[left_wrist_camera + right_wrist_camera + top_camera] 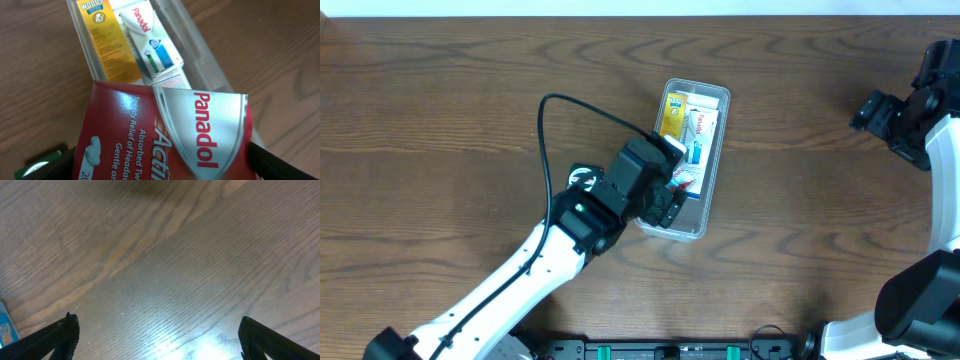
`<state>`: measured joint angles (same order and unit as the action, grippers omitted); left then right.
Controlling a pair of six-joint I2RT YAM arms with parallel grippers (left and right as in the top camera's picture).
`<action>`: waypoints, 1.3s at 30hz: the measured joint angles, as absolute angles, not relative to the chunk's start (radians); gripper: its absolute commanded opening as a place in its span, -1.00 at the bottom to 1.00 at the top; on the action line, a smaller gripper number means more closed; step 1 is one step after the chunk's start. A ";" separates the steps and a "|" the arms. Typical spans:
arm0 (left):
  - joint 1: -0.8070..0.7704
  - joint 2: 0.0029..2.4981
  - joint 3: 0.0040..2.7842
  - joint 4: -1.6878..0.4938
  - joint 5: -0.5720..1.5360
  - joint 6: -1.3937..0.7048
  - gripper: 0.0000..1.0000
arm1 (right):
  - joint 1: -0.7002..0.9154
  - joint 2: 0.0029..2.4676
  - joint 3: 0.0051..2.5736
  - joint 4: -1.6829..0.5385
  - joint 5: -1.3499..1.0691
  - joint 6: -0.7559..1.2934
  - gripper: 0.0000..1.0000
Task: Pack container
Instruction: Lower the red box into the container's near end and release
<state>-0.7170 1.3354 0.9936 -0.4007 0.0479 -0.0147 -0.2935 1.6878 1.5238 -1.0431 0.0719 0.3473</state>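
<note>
Overhead view, and the wooden table (440,90) is the big stage here, with the clear container (724,95) lying lengthwise near the middle, its far end already stocked. The left gripper (665,205) hangs over the container's near end, fingers clamped across a red Panadol box (165,135), which from the left wrist view sits tilted above the tray, not flat to it. Beyond it, a yellow box (107,42) lies along one wall and a white Panadol box (150,40) lies beside it, another white pack showing just under its edge. Off at the far right, the right gripper (157,335) is spread wide over bare wood, holding nothing, well apart from the action. Here's the danger: that red box looks broad for the gap left, so a lower corner could catch the rim or land on the white pack and sit proud. Push down on that, and the light tray may skid or tip. The hold spans the box's width, so a knock could twist it loose
</note>
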 measured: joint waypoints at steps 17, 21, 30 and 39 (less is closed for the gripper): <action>-0.842 1.417 0.994 -0.405 -0.090 -0.366 0.71 | -0.294 1.688 1.524 -1.043 0.072 0.347 0.99; -0.842 1.417 0.994 -0.405 -0.112 -0.411 0.71 | -0.294 1.688 1.524 -1.043 0.072 0.347 0.99; -0.842 1.419 0.994 -0.405 -0.121 -0.472 0.72 | -0.294 1.688 1.524 -1.043 0.072 0.348 0.99; -0.858 1.474 0.994 -0.405 -0.123 -0.485 0.72 | -0.294 1.688 1.524 -1.043 0.072 0.348 0.98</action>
<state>-0.8581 1.4738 0.9936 -0.4046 -0.1226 -0.4847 -0.2935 1.6878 1.5238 -1.0431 0.0719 0.3477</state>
